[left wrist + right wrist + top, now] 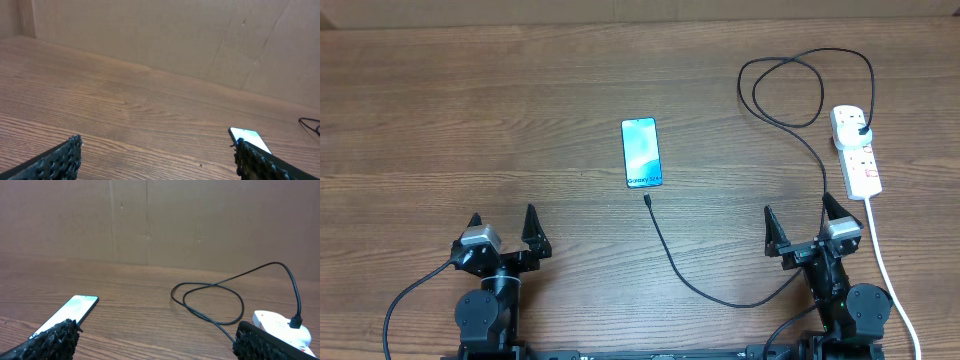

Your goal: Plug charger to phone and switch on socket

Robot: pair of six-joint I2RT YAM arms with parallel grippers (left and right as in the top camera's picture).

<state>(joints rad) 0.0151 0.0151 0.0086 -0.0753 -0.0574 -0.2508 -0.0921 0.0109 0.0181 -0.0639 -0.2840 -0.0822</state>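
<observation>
The phone (pixel 641 152) lies flat mid-table, its light blue screen up, "Galaxy S24" text at the near end. The charger cable (pixel 695 283) runs from a small plug tip (pixel 648 199) just short of the phone's near end, curves right, loops at the back, and ends in a black plug (pixel 861 130) seated in the white socket strip (pixel 856 150). My left gripper (pixel 503 231) is open at the front left, far from all of them. My right gripper (pixel 800 226) is open, near the strip's front end. The phone (pixel 70 311) and strip (pixel 280 325) show in the right wrist view.
A thick white cord (pixel 890 280) leaves the strip's near end and passes right of my right arm to the front edge. A brown cardboard wall (pixel 150 220) backs the table. The phone's far end (pixel 247 137) peeks past my left gripper's right finger.
</observation>
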